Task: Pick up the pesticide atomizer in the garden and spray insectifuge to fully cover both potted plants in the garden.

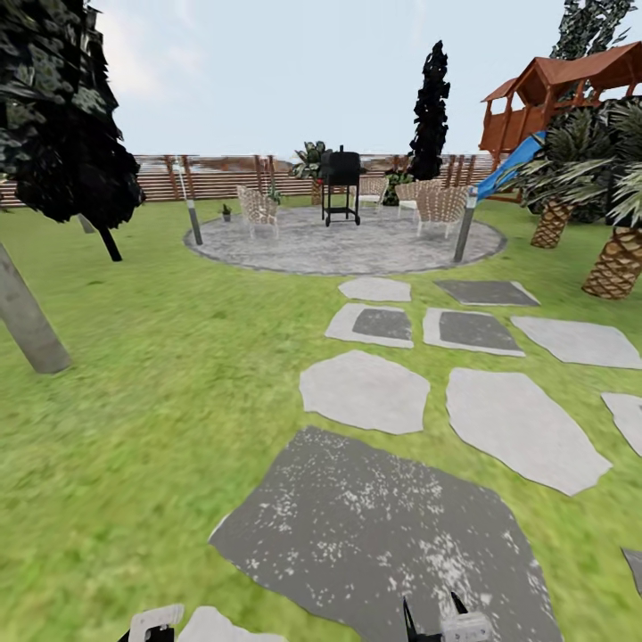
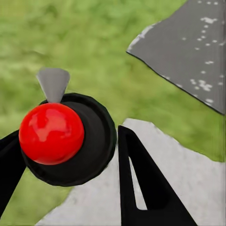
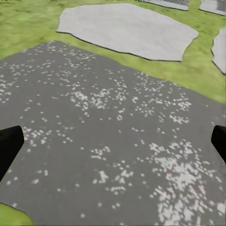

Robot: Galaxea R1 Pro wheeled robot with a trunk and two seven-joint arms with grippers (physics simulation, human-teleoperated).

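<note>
Lawn (image 1: 134,401) green; near stepping stone (image 1: 374,526) dark grey, white-speckled; ball (image 2: 51,133) glossy red.

Stepping stones (image 1: 366,390) are running clear across the lawn (image 1: 152,374) toward the patio (image 1: 343,245). Two bollards (image 1: 193,220) are guarding the patio's rim, with the grill (image 1: 341,183) and chairs (image 1: 441,207) crowding its far edge. A tree trunk (image 1: 31,321) is leaning in on the lawn's left side.

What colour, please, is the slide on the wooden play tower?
Blue slide, clearest in the head view.
</note>
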